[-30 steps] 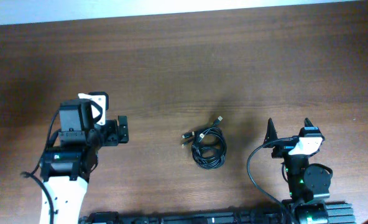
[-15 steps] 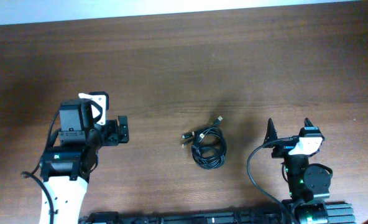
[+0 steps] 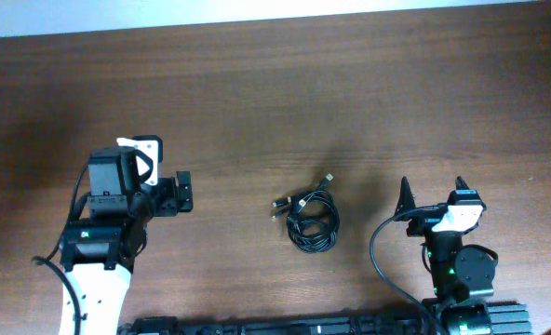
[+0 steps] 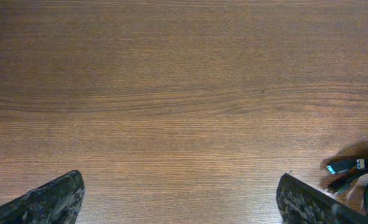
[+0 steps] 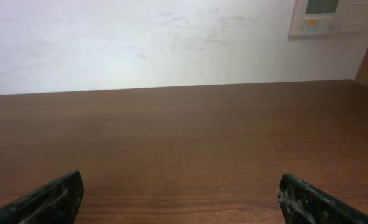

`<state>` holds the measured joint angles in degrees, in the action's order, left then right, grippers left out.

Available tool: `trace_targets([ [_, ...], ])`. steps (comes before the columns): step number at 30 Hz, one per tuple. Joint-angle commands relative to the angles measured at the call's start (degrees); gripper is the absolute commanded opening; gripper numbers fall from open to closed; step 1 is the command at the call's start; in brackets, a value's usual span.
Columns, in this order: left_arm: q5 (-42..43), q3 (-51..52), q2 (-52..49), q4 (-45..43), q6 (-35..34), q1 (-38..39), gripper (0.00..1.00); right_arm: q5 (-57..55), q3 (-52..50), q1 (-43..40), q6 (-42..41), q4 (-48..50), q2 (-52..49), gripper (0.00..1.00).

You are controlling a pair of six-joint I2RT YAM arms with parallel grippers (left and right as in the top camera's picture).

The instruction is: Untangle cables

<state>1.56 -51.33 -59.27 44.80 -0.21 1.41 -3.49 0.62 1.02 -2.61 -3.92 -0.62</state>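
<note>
1. Lying on the brown worktop [image 3: 350, 93], the cables [image 3: 313, 223] form one small black coil, with a few plug ends poking out at its upper side, roughly midway between the two arms.
2. The left jaws stand wide apart with nothing between them. In the left wrist view their fingertips [image 4: 50, 200] sit at the bottom corners over bare wood.
3. That same view catches only a bit of the coil, a plug end and a dark loop at the lower right edge, outside the jaws and touching neither finger.
4. The right jaws are also spread wide and hold nothing. Seen from overhead, their fingers [image 3: 406, 197] point toward the far edge.
5. The coil lies off to the left of the right jaws, apart from them.
6. The right wrist view shows bare worktop running to a pale wall [image 5: 171, 43].
</note>
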Motion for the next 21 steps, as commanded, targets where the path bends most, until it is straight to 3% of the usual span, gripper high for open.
trace_targets([
  [1, 0.63, -1.53, -0.04, -0.17, -0.17, -0.35, 0.99, -0.85, -0.31, 0.20, -0.02, -0.39, 0.37, 0.99],
  [21, 3.63, -1.53, -0.04, -2.71, -0.15, -0.35, 0.99, -0.85, -0.31, 0.20, -0.02, -0.39, -0.33, 0.99],
])
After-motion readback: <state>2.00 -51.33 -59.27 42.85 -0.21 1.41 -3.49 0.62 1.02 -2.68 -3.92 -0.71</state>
